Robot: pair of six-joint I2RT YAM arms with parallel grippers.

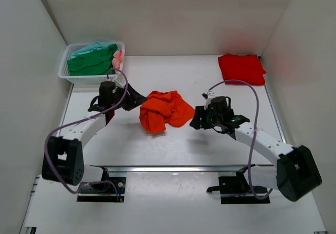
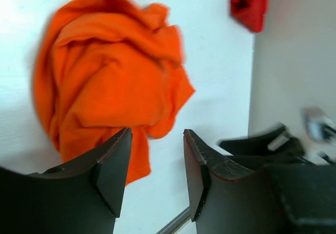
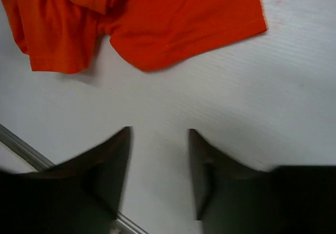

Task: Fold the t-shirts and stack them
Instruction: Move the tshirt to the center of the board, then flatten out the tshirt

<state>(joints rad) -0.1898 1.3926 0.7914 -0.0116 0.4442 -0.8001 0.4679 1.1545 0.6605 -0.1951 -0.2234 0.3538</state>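
Seeing orange t-shirt point(image 1: 165, 109) bunched in a loose heap around the middle of the table point(image 1: 210, 145), not folded, one sleeve lying flat on the side toward the right edge.

Reading left pincer point(image 1: 137, 98) as just beside the heap on its left-edge side, pointed at it, not touching. From left wrist view: roughly half open, holding nothing, a strip of orange cloth and bare table in the gap, orange cloth just past the fingertips point(image 2: 121, 155).

Reading right pincer point(image 1: 198, 119) as just beside the heap on its right-edge side, low over the table. From right wrist view: partly open, gripping nothing, bare table between and ahead of the tips, sleeve hem near but clear of them.

Spotting red t-shirt point(image 1: 242, 68) folded flat at the far right corner, well apart from both arms.

Spotting white mesh basket point(image 1: 79, 79) at the far left corner, holding green t-shirt point(image 1: 92, 63) on top, teal t-shirt point(image 1: 90, 48) behind it, pink t-shirt point(image 1: 119, 58) at the basket's right end.
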